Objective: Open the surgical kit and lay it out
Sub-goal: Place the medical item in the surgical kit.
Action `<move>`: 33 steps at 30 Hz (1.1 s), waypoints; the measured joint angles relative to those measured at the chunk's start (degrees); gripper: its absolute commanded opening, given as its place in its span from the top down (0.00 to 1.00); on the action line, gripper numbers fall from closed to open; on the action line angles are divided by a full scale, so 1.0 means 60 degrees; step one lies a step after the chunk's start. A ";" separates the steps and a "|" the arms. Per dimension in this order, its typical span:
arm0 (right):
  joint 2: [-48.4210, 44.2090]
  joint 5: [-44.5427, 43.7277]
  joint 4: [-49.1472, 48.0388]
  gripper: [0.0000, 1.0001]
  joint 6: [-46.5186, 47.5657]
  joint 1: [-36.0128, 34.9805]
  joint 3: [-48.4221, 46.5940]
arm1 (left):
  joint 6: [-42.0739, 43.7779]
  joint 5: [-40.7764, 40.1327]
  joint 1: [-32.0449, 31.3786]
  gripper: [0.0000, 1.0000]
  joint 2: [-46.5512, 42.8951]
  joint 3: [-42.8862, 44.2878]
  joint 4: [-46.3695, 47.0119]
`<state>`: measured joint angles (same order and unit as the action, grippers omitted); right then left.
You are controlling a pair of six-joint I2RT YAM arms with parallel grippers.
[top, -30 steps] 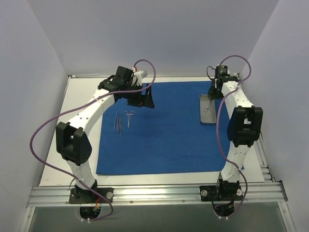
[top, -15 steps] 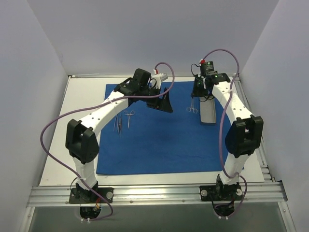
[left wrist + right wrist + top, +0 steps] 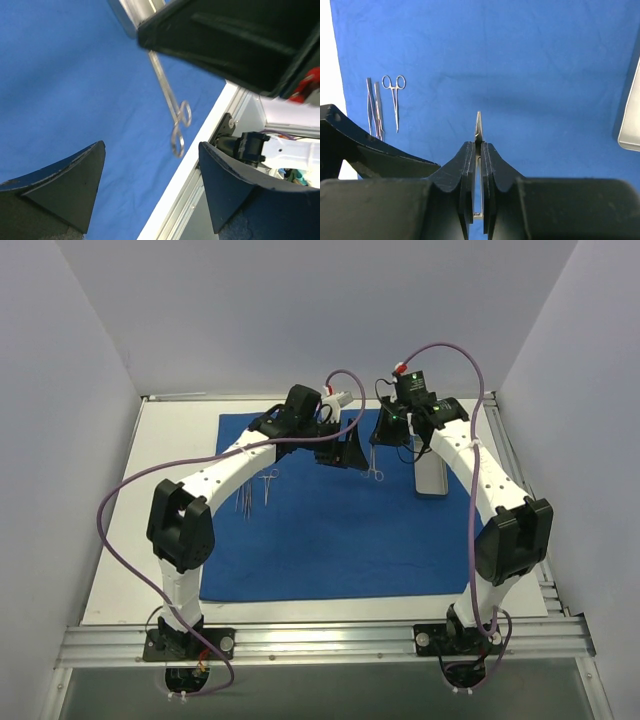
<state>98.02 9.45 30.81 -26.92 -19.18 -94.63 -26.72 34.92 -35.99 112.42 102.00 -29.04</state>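
Observation:
The royal-blue cloth lies spread flat on the table. My right gripper is shut on silver ring-handled forceps and holds them above the cloth's far middle. In the right wrist view the forceps stick out between the shut fingers. My left gripper is open and empty, just left of the hanging forceps. In the left wrist view the forceps hang ahead of the open gripper. Tweezers and another pair of forceps lie on the cloth's left part.
A metal tray sits on the cloth at the right, and its edge shows in the right wrist view. The white table edge and a metal rail run along the near side. White walls stand on three sides.
My right gripper has lifted the forceps from the tray and carried them left over the cloth. My left gripper has swung right toward them, staying open.

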 measured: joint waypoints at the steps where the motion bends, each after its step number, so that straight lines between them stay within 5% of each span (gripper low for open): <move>1: 0.0000 0.0004 0.0007 1.00 -0.0033 -0.0018 0.0018 | -0.0062 0.0022 -0.0007 0.17 0.0004 -0.0004 0.0076; 12: 0.0000 0.0058 0.0015 1.00 -0.0251 -0.0066 0.0029 | -0.0739 0.0521 -0.0237 0.51 0.0237 -0.0127 0.0743; 17: 0.0000 0.0157 0.0015 1.00 -0.0299 -0.0066 0.0025 | -0.0823 0.0754 -0.0255 0.98 0.0459 -0.0131 0.0743; 20: -0.0036 0.0226 0.0102 0.98 -0.0284 -0.0062 0.0018 | -0.0699 0.0750 -0.0193 0.98 0.0521 -0.0135 0.0525; 22: -0.0044 0.0262 0.0127 0.71 -0.0178 -0.0062 -0.0018 | -0.0444 0.0852 -0.0087 0.98 0.0535 -0.0135 0.0291; 27: -0.0197 0.0259 0.0248 0.43 0.0903 -0.0062 -0.0066 | 0.0433 0.1395 0.0335 0.98 0.0535 -0.0138 -0.0918; 33: -0.1963 0.0397 -0.0572 0.40 0.2867 -0.0463 0.1359 | 0.1792 0.1865 0.0958 0.98 0.0273 -0.0517 -0.3031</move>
<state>86.24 11.84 27.38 -9.72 -21.96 -86.48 -15.97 46.11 -30.24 114.06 98.89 -47.22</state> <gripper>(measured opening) 0.615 0.049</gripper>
